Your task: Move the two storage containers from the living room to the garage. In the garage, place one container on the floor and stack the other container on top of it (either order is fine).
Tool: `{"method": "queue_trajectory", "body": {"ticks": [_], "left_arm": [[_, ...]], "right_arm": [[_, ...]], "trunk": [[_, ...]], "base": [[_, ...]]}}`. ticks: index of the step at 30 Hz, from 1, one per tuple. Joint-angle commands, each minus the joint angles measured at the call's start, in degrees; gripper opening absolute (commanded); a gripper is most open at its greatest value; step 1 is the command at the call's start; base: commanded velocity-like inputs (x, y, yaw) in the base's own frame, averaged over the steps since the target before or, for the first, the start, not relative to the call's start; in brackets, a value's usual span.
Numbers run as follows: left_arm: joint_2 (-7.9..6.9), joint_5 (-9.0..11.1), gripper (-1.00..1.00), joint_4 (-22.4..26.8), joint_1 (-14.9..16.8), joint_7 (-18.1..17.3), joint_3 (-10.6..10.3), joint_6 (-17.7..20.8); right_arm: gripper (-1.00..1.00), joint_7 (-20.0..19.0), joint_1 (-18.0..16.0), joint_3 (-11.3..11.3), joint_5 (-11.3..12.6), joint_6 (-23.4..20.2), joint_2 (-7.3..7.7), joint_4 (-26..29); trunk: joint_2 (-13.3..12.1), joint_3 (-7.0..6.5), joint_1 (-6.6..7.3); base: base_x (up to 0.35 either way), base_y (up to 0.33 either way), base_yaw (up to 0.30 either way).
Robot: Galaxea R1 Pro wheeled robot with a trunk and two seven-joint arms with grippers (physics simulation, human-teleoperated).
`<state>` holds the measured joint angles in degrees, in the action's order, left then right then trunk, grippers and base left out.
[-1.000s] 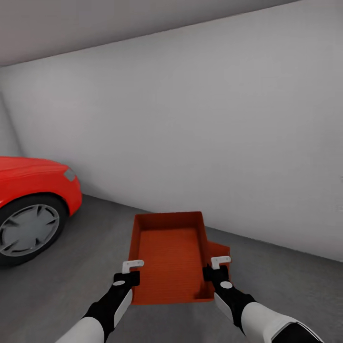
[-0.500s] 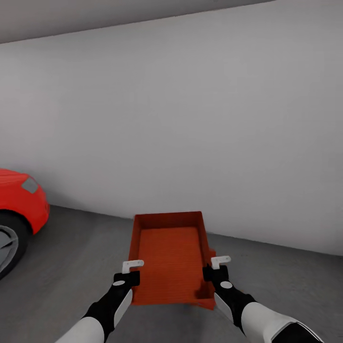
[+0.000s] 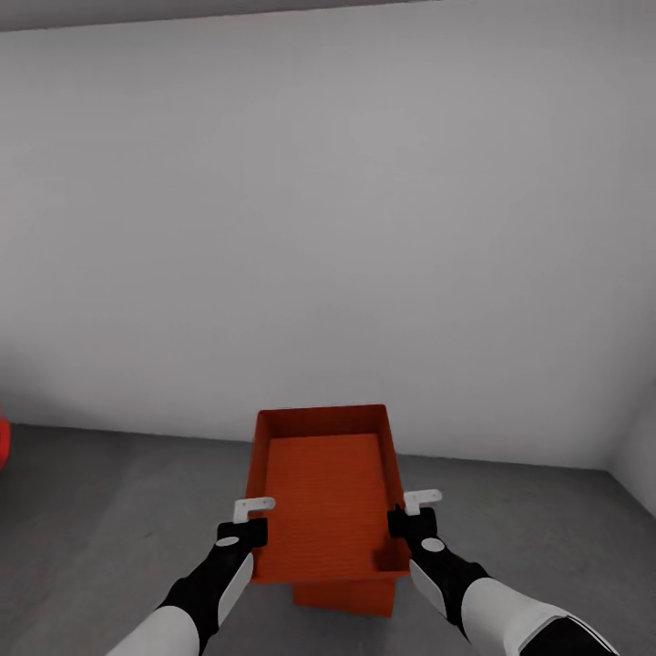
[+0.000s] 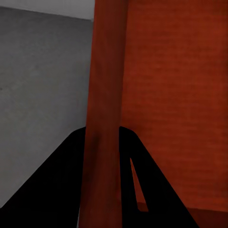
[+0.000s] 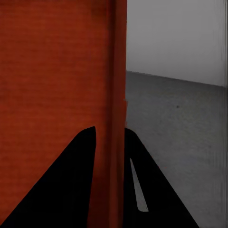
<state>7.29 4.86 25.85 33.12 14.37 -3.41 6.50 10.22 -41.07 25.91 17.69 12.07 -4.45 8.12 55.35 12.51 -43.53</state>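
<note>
In the garage I hold one orange-red storage container [image 3: 323,487] level in front of me, above the dark grey floor [image 3: 109,519]. My left gripper [image 3: 244,531] is shut on its left wall [image 4: 105,85], whose thin edge runs between the black fingers [image 4: 52,190]. My right gripper [image 3: 412,521] is shut on its right wall [image 5: 113,85]. The second storage container [image 3: 351,597] rests on the floor directly under the held one, with only its near end showing. The living room is out of view.
A plain white wall [image 3: 328,228] stands close ahead. It meets a side wall at a corner on the right [image 3: 629,456]. A sliver of the red car [image 3: 3,442] shows at the left edge.
The view has swung right, so the car has slid out to the left. The floor container now shows under the held one instead of at its right. Both grips are unchanged.
</note>
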Motion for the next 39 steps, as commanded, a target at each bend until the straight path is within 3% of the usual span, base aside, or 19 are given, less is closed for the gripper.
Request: {"method": "queue_trajectory", "body": {"ticks": [1, 13, 39], "left_arm": [[-1.31, -0.81, -1.00, 0.34, 0.01, 3.56, 1.57, -0.70], [-1.31, -0.81, -1.00, 0.34, 0.00, 3.56, 1.57, -0.70], [-1.31, -0.81, -1.00, 0.34, 0.01, 3.56, 1.57, -0.70]], "right_arm": [[-1.00, -0.05, -0.06, -2.44, 2.44, -0.03, -0.03, 0.01], [-1.00, -0.05, -0.06, -2.44, 2.44, -0.02, -0.03, -0.01], [-1.00, -0.04, -0.06, -2.44, 2.44, 0.02, -0.03, 0.00]], "trunk": [[0.05, 0.08, -0.04], [0.05, 0.08, -0.04], [0.05, 0.08, -0.04]], "base": [[0.321, 0.078, -0.287], [0.321, 0.078, -0.265], [0.321, 0.078, -0.009]]}}
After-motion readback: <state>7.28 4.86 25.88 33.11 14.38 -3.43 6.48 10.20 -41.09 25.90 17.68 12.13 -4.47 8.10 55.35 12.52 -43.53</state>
